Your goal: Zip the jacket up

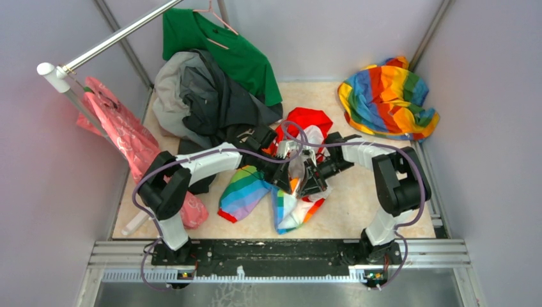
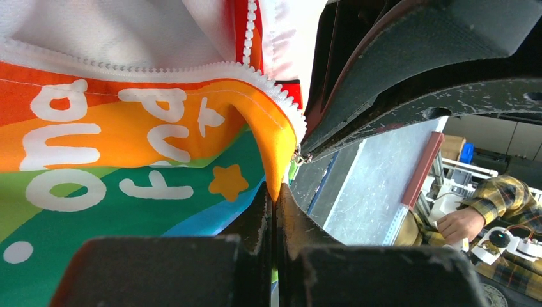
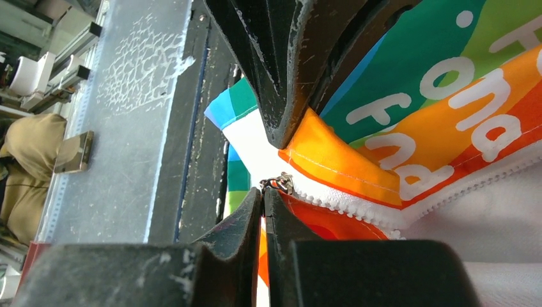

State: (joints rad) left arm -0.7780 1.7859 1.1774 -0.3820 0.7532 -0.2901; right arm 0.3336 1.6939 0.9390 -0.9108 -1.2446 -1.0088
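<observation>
The jacket point(image 1: 295, 206) lies crumpled mid-table, its red hood point(image 1: 308, 120) toward the back and a rainbow sleeve point(image 1: 243, 192) to the left. Both grippers meet over its front. My left gripper point(image 2: 275, 190) point(image 1: 286, 178) is shut on a folded orange edge of the jacket point(image 2: 268, 134) just below the white zipper teeth point(image 2: 192, 70). My right gripper point(image 3: 263, 192) point(image 1: 311, 180) is shut on the small metal zipper pull point(image 3: 280, 183) at the end of the zipper teeth point(image 3: 345, 206). The left fingers point(image 3: 287, 96) show above it, pinching the orange fold.
An all-rainbow cloth point(image 1: 387, 99) lies at the back right. A dark grey garment point(image 1: 204, 102) is piled at the back left, and a green shirt hangs on a hanger there. Pink cloth point(image 1: 121, 134) hangs from a metal rail point(image 1: 115, 38) on the left. Walls enclose the table.
</observation>
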